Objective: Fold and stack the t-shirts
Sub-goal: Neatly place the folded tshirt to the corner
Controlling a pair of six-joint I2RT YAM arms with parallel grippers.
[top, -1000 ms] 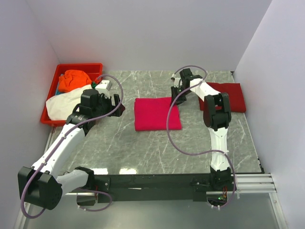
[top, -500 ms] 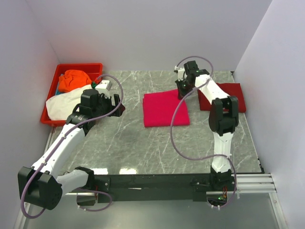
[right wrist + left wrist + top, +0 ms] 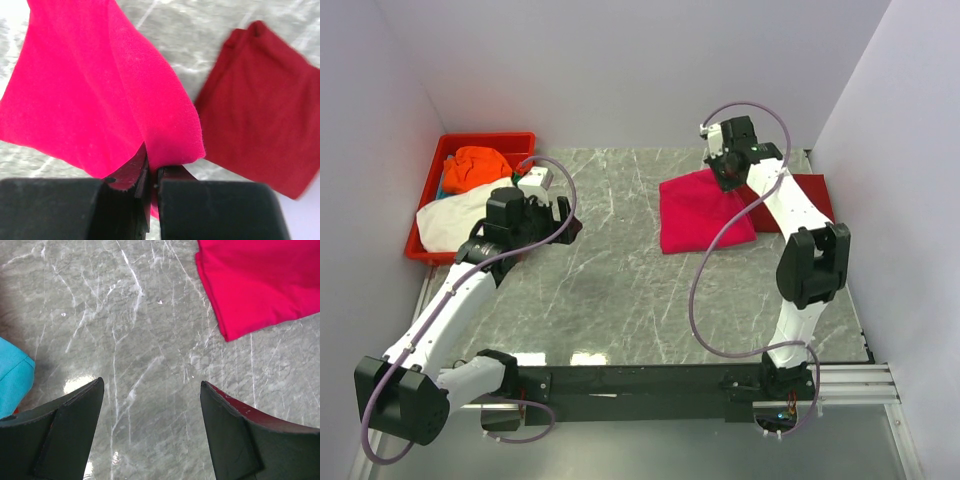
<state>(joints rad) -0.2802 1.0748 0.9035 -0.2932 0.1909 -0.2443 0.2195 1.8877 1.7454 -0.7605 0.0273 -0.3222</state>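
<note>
My right gripper (image 3: 725,172) is shut on the far corner of the folded bright pink-red t-shirt (image 3: 702,212), lifting that edge; the rest drags on the marble. In the right wrist view the pink-red cloth (image 3: 95,95) is pinched between my jaws (image 3: 152,172), with the folded darker red t-shirt (image 3: 260,110) just right of it. The darker red shirt (image 3: 810,205) lies flat at the far right. My left gripper (image 3: 150,410) is open and empty over bare marble, with the pink-red shirt's corner (image 3: 260,285) ahead of it. Orange (image 3: 475,165) and white (image 3: 460,215) shirts lie in the tray.
A rigid red plastic tray (image 3: 490,140) stands at the far left against the wall. A teal cloth edge (image 3: 12,377) shows at the left of the left wrist view. White walls close in the table on three sides.
My right gripper has pulled the pink-red t-shirt from the table's middle to the right and back, toward the darker red shirt, lifting its far corner. The left arm has barely moved.
</note>
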